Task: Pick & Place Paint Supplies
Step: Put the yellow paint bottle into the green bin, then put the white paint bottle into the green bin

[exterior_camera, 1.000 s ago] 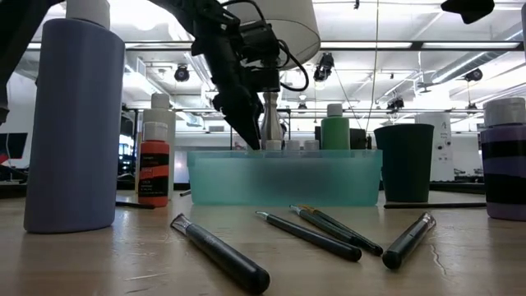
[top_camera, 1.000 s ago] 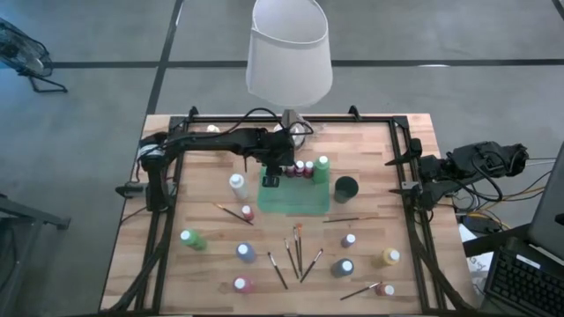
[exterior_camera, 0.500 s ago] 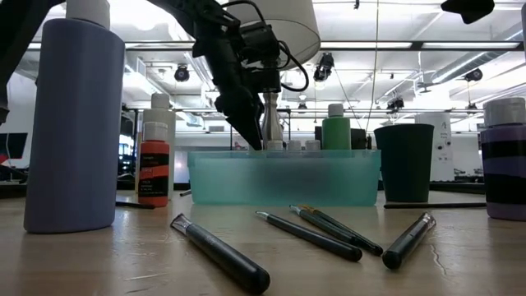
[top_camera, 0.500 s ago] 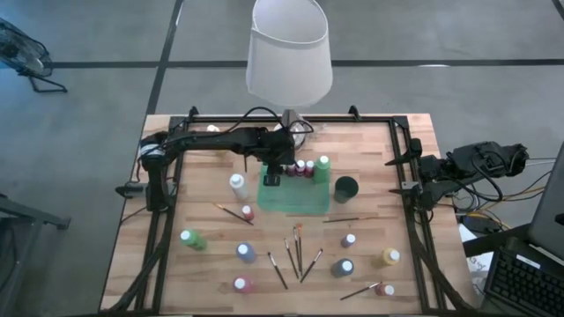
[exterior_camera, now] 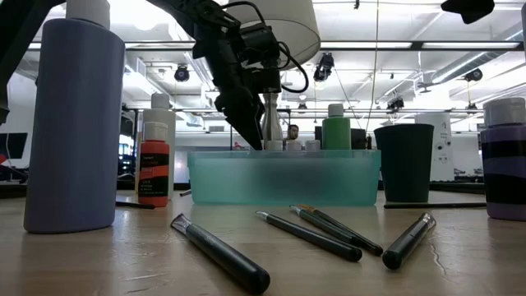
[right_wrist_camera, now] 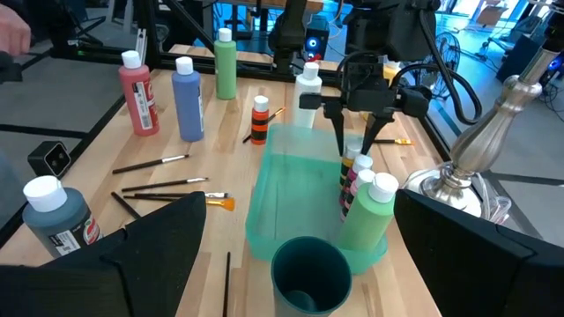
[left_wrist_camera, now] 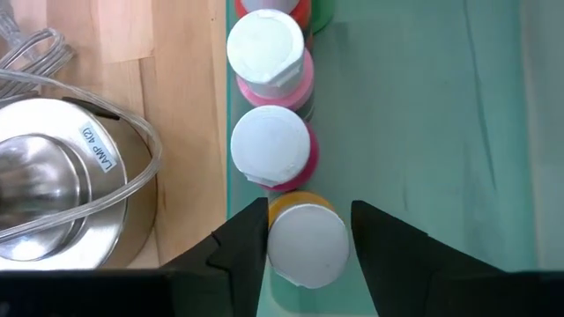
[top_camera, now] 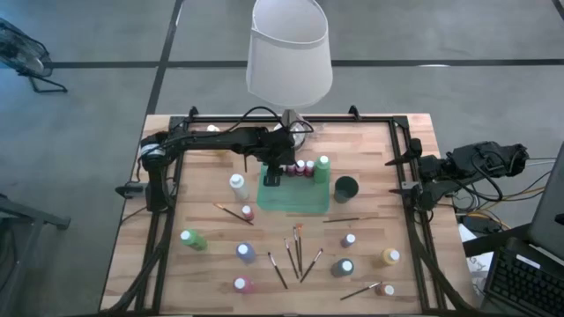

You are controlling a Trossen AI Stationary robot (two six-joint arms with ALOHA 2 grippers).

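Left fingers [left_wrist_camera: 238, 246] stand on either side of a yellow bottle [left_wrist_camera: 307, 242], a thin gap showing on each side of its white cap, so they're parted around it rather than pinching it. That bottle sits at the end of a row along the green tray's [left_wrist_camera: 423, 132] wall: next a maroon bottle [left_wrist_camera: 271, 148], then a pink one [left_wrist_camera: 266, 53] (further caps run off the top edge of the wrist frame). Just outside the tray wall, on the left of that frame, the lamp base [left_wrist_camera: 62, 189] shines silver. From above, the left gripper [top_camera: 273, 173] hangs over the tray's upper-left corner near the centre of the frame, its arm reaching in from the left. A green bottle [top_camera: 322, 165] closes the row at the tray's upper right, and a dark cup [top_camera: 345, 187] stands just right of the tray. Across the lower half of the table [top_camera: 388, 150] the rest lies scattered: a cluster of brushes [top_camera: 296, 251] at lower centre, a white bottle [top_camera: 237, 184] left of the tray, a blue bottle [top_camera: 246, 252] and a green one [top_camera: 190, 239] at lower left. The right gripper [top_camera: 395, 174] waits at the table's right edge, fingers wide apart and holding nothing.
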